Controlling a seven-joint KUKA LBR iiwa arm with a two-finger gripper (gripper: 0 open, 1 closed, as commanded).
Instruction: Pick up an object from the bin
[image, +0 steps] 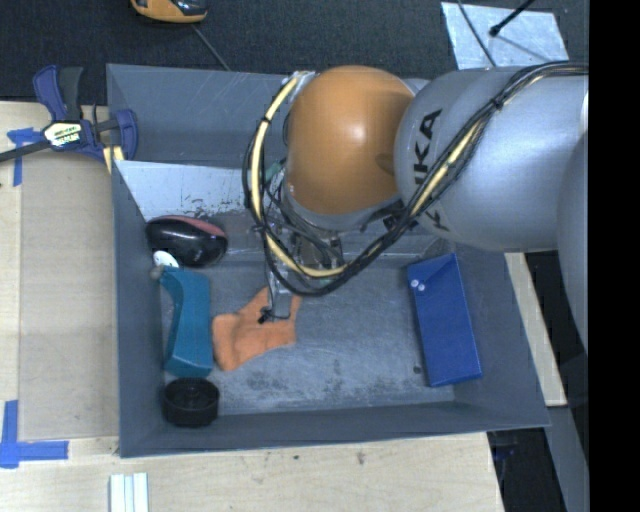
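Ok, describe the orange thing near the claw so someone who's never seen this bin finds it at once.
Look in the left half of the grey bin, just right of the long teal thing. There, at the tip of the claw, lies the orange piece. It alone is orange and has a soft, uneven outline, unlike the straight-edged blue box to the right.

Black "KUKA" lettering (425, 135), partly behind cables (470, 125), on silver arm (515, 165).

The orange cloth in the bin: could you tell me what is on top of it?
The claw stands over the upper edge of the orange cloth; what lies beneath the claw is covered.
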